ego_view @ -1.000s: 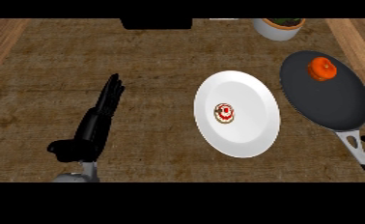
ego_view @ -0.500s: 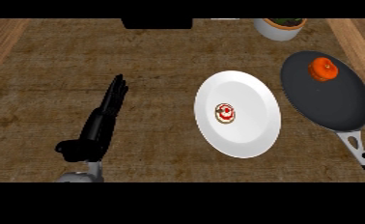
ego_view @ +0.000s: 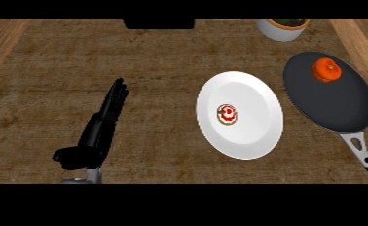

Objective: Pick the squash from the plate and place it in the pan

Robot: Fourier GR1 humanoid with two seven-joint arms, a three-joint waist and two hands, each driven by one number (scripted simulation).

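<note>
A white plate [ego_view: 248,137] lies on the wooden counter right of centre, with a small red and white round item [ego_view: 227,114] at its middle. To its right lies a dark pan [ego_view: 323,103], handle toward the lower right. An orange squash [ego_view: 327,69] sits in the pan's far part. My left hand [ego_view: 101,127] is at the lower left, open, fingers straight and pointing away, well apart from the plate and holding nothing. My right hand does not show.
A white bowl [ego_view: 282,28] with dark contents stands at the back right, beyond the pan. A black object [ego_view: 159,23] sits at the counter's far edge. A wooden strip [ego_view: 354,37] runs along the right side.
My left hand has drifted slightly to the right, fingers still straight. The plate, pan and squash have not moved.
</note>
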